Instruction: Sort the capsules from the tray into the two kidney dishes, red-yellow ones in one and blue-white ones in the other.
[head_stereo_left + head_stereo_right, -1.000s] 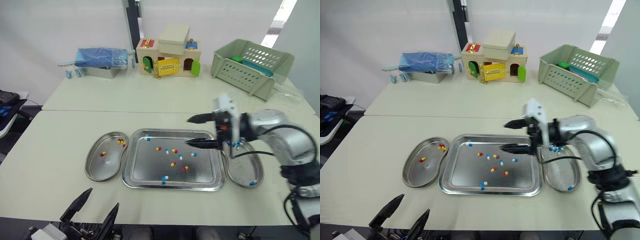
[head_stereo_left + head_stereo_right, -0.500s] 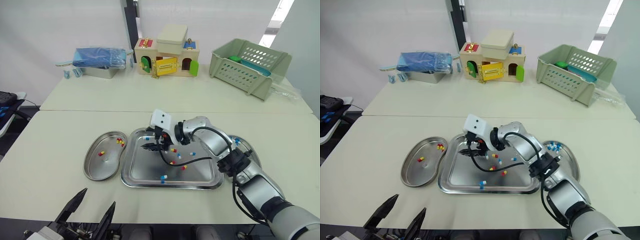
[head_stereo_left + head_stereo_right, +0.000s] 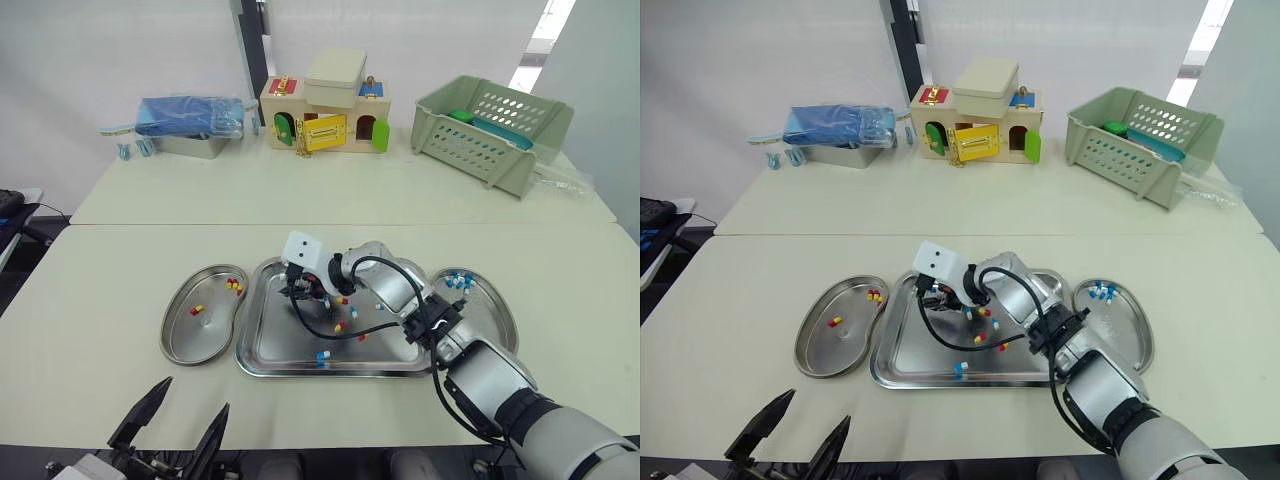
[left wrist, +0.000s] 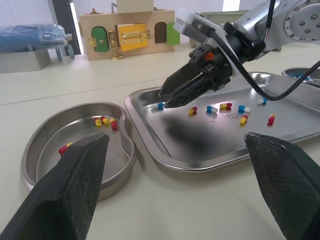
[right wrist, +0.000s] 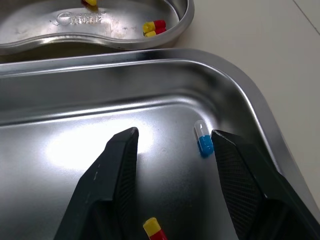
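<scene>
Capsule sorting, mid-pick. Head view first: my right pincer (image 3: pixel 298 297) is reaching over to the far left corner of the tray (image 3: pixel 340 372), low over the metal. The left kidney dish (image 3: pixel 183 340) has a few red-yellow capsules (image 3: pixel 236 286) in it. The right kidney dish (image 3: pixel 495 318) has a little cluster of blue-white ones (image 3: pixel 458 280). A handful of loose capsules (image 3: pixel 342 325) in both colours sits in the tray between the 2 dishes. My left pincer (image 3: pixel 190 398) hangs off the near edge of the table (image 3: pixel 100 260), spread wide, holding nothing.

Left wrist view: from the side, the right pincer angles down just beside a blue-white capsule (image 4: pixel 159 105) near the tray's left wall. The other loose ones lie further right.

Right wrist view: best look. The fingers (image 5: pixel 120 170) are moderately open with nothing in them. That capsule lies on the tray floor inside the gap, just beside 1 fingertip rather than centred, and close to the curved corner wall.

My take on doing this pick well:
- Nudge sideways so the capsule sits mid-gap.
- Drop until the tips about touch the floor, then close slowly.
- These things look slick and round, so a fast or off-centre squeeze will probably flick it away.
- Watch that the finger nearest the wall doesn't ride up on it.

After that it's a long carry to the right dish.
</scene>
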You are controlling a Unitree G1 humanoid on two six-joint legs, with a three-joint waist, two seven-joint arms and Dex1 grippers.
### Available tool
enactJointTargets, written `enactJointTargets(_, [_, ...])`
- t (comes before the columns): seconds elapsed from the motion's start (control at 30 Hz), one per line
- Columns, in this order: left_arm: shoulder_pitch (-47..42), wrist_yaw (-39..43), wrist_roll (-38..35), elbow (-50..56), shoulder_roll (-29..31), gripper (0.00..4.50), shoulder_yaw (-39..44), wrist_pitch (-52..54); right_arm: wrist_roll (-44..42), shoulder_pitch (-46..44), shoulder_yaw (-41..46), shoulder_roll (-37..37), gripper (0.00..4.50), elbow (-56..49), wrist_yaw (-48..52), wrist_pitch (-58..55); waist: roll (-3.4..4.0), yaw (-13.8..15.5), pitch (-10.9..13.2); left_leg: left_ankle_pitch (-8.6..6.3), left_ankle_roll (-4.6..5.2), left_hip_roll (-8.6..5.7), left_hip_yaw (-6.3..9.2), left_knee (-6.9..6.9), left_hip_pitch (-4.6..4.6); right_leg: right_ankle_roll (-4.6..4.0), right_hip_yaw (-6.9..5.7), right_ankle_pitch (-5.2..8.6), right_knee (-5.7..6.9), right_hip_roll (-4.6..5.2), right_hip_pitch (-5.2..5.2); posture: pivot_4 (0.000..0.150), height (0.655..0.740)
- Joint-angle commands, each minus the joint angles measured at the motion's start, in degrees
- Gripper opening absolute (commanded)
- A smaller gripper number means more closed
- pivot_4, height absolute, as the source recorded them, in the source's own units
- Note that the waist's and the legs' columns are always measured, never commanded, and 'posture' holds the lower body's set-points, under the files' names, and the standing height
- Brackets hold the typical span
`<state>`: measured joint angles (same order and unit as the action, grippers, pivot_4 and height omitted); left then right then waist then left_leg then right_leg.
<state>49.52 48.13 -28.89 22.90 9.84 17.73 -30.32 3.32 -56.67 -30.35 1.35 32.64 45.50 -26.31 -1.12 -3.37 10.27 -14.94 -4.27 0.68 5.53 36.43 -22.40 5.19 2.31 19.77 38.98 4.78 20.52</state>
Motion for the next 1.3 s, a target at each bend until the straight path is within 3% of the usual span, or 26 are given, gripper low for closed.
enactJointTargets(0.03, [1.04,-0.20,-0.29,0.35,0.59,4.50,-0.01,-1.22,-0.32,-1.94,2.61,-1.16,2.54,0.86,0.11,2.39,0.00,-0.01,0.00,0.00,0.00,0.00,0.00,0.00,0.00,0.00,0.00,0.00,0.00,0.00,0.00,0.150,0.7400])
enactJointTargets(0.5, [0.71,-1.58,0.32,0.25,1.10,4.50,0.01,-0.90,1.73,-2.97,4.33,-4.75,2.54,9.30,-0.95,5.78,0.00,-0.05,0.00,0.00,0.00,0.00,-0.01,-0.01,0.00,0.00,0.03,0.00,0.01,-0.01,0.02,0.150,0.7400])
enactJointTargets(0.87, [0.87,-2.32,0.79,0.30,1.55,4.50,-0.12,-0.94,3.33,-2.24,4.21,-4.85,0.01,8.97,0.18,5.67,0.01,-0.06,0.00,0.00,0.00,0.00,-0.01,-0.01,0.01,0.00,0.03,0.00,0.02,-0.02,0.02,0.150,0.7400])
enactJointTargets(1.1, [1.01,-1.97,0.82,0.39,2.14,4.50,-0.59,-1.25,1.23,-0.79,4.99,-3.99,0.01,3.81,3.91,6.18,0.01,-0.05,0.00,0.00,0.00,0.00,0.00,-0.01,0.00,0.00,0.03,0.00,0.01,-0.02,0.02,0.150,0.7400])
enactJointTargets(1.3, [1.19,2.36,0.21,0.19,5.50,4.50,-2.20,-2.25,-4.63,6.61,9.43,6.15,0.01,-15.91,12.22,5.04,-0.01,0.63,-0.01,0.00,0.00,0.00,0.02,0.00,-0.07,0.00,-0.01,0.00,-0.03,-0.01,0.02,0.150,0.7400])
